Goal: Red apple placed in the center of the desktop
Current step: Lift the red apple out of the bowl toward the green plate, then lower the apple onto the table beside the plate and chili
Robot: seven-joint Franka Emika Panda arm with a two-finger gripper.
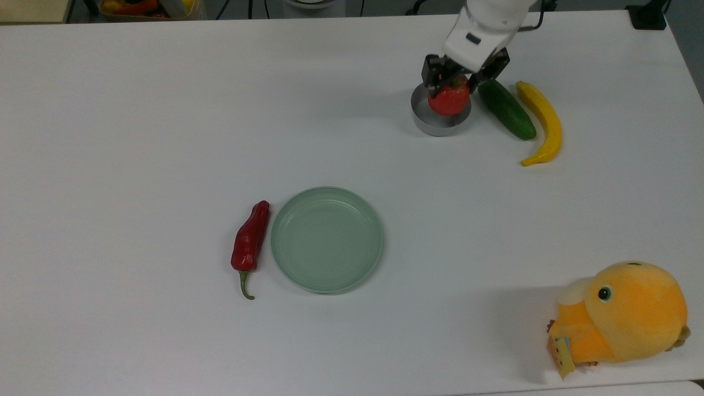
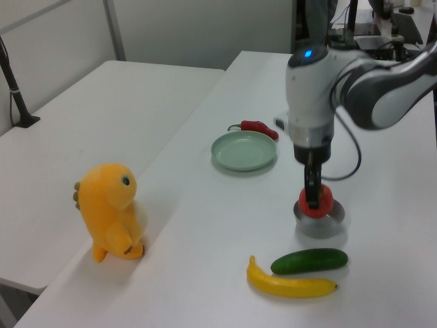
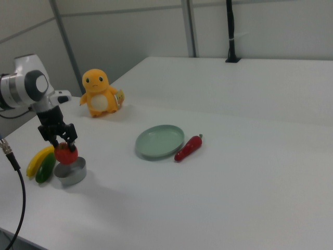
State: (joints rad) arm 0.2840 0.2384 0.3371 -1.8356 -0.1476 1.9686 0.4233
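Now the gripper [image 1: 452, 82] has its two fingers clamped on the red apple [image 1: 449, 99], holding it just above the small grey metal bowl [image 1: 437, 125]. In the left view the apple [image 2: 315, 202] still overlaps the bowl's opening [image 2: 319, 224], and the right view shows no clear gap between apple [image 3: 66, 153] and bowl [image 3: 70, 173]. The bowl sits near the far edge of the desktop [image 1: 165, 137] in the top view, toward the top view's right. Just beside it, further to the top view's right, lie a green cucumber [image 1: 506, 109] and a yellow banana [image 1: 543, 122], side by side. A pale green plate [image 1: 326, 238] sits around mid-table, with a red chili pepper [image 1: 251, 242] right beside it on the top view's left. An orange plush toy [image 1: 621, 313] stands at the top view's lower right corner.
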